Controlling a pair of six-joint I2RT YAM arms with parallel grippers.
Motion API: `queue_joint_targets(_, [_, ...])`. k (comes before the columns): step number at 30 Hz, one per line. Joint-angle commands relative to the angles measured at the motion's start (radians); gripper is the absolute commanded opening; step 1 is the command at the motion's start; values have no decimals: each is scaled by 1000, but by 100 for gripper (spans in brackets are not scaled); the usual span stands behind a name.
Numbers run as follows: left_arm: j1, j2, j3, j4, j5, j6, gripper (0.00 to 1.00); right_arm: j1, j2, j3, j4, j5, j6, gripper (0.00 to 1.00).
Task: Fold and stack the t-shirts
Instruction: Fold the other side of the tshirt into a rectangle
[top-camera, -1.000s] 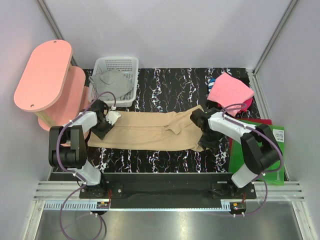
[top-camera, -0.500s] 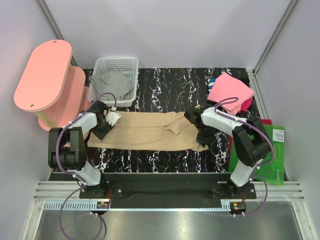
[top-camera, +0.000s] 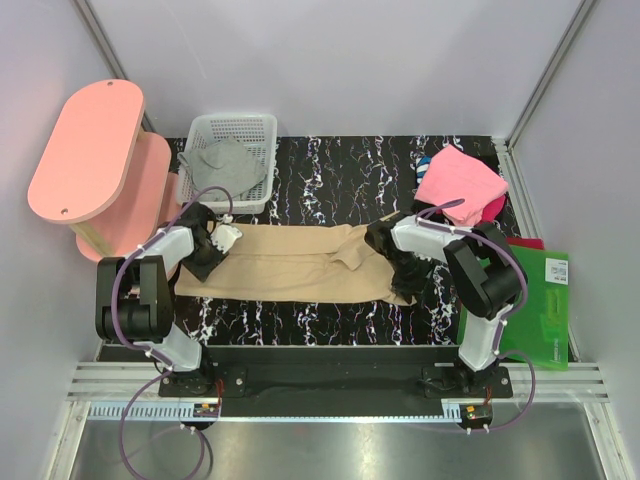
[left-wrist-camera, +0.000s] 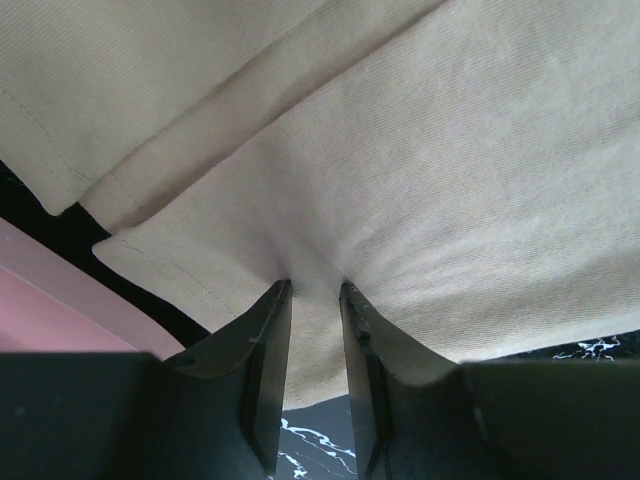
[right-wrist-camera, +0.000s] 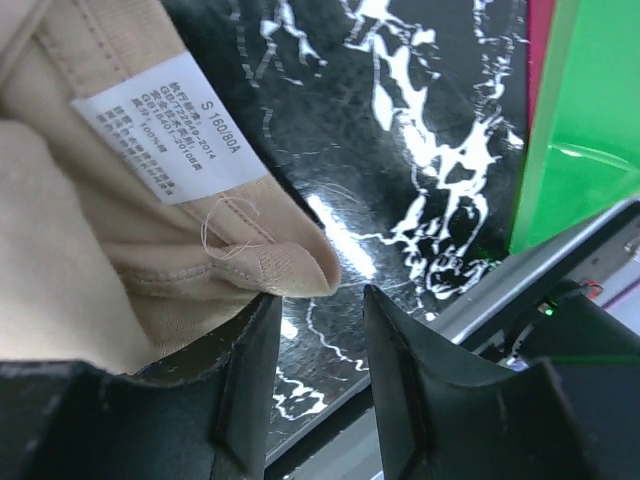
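Note:
The tan t-shirt (top-camera: 300, 262) lies folded into a long band across the black marbled table. My left gripper (top-camera: 205, 245) is at its left end, its jaws pinched on a puckered bit of tan cloth (left-wrist-camera: 450, 180) in the left wrist view (left-wrist-camera: 313, 290). My right gripper (top-camera: 400, 262) is at the right end, open (right-wrist-camera: 318, 295); the folded neck edge with its white label (right-wrist-camera: 170, 135) lies against the left finger, and bare table shows between the jaws. The grey t-shirt (top-camera: 228, 165) lies in the basket. The pink t-shirt (top-camera: 458, 180) lies folded at the back right.
A white mesh basket (top-camera: 232, 122) stands at the back left beside a pink two-tier stool (top-camera: 85, 150). A stiff green sheet (top-camera: 540, 310) lies at the right edge of the table, also in the right wrist view (right-wrist-camera: 590, 110).
My right gripper has turned and come down a little at the shirt's right end, and that arm has folded closer in. The left gripper has stayed at the left end.

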Motion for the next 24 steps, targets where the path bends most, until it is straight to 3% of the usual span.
queue_joint_targets(1, [9,-27,-22,-15,42,13,31,10,60,6,-25,65,52,47])
queue_joint_targets(8, [18,-31,-26,-15,31,32,31,9,83,9,-143,129,147,46])
queue_joint_targets(19, [95,-28,-49,-20,27,78,31,7,94,3,-157,150,160,45])
queue_joint_targets(24, [94,-62,17,-133,89,53,32,7,74,38,-194,172,164,45])
